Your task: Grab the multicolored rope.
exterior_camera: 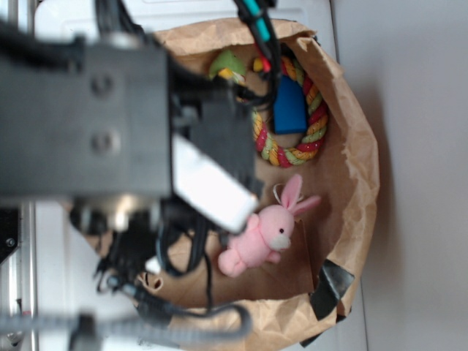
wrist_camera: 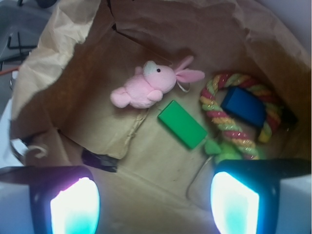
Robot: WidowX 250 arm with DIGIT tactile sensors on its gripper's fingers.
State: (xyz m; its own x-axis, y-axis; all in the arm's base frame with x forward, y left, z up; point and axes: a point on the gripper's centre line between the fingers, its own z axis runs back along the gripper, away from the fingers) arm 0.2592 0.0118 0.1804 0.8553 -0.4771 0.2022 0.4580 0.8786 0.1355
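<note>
The multicolored rope (wrist_camera: 217,115) is a twisted ring of red, yellow, green and white strands. It lies flat on the brown paper floor at the right of the wrist view, around a blue block (wrist_camera: 243,106). In the exterior view the multicolored rope (exterior_camera: 316,123) lies at the upper right of the bag, partly hidden by the arm. My gripper (wrist_camera: 155,204) hangs above the paper floor, open, with nothing between its fingers (wrist_camera: 236,202). The rope is ahead of the right finger, apart from it.
A pink bunny (wrist_camera: 146,87) lies to the left of the rope, with a green block (wrist_camera: 183,124) between them. A fuzzy green plush (wrist_camera: 226,152) touches the rope's near end. Crumpled paper walls (wrist_camera: 63,44) ring everything. Black tape (wrist_camera: 100,160) sits at the left.
</note>
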